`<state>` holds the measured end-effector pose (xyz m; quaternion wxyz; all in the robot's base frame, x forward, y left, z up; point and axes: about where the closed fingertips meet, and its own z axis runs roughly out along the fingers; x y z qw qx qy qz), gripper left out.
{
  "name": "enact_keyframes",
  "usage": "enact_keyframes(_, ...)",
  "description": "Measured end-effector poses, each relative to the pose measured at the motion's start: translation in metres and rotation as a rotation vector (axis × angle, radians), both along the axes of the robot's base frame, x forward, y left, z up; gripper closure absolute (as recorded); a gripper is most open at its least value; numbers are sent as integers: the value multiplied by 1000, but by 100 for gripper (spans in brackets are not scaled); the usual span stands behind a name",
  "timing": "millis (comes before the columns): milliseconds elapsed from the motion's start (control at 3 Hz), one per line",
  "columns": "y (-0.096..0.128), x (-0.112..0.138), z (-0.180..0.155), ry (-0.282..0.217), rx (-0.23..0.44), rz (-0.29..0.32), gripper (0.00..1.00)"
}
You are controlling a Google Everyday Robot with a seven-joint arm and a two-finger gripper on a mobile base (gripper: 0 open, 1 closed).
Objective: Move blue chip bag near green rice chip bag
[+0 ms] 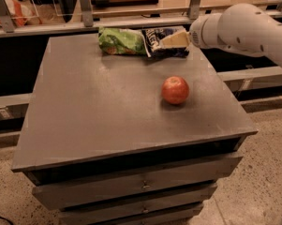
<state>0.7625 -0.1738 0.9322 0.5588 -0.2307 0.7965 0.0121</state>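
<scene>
The green rice chip bag (122, 41) lies at the back edge of the grey table (107, 116). The blue chip bag (155, 42), dark navy with white lettering, lies right beside it on its right side, and the two bags touch or nearly touch. My gripper (175, 39), cream-coloured, reaches in from the right on a white arm (239, 29) and sits over the right end of the blue bag, hiding that part. The blue bag appears to rest on the table top.
A red apple (175, 90) stands right of the table's centre, in front of the blue bag. Rails and metal posts (84, 6) run behind the table's back edge. Drawers (140, 184) sit below the table top.
</scene>
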Motion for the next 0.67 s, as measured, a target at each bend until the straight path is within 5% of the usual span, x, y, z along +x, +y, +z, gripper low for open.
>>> enact_keyframes(667,-52,-29,17,-35,13,-79,0)
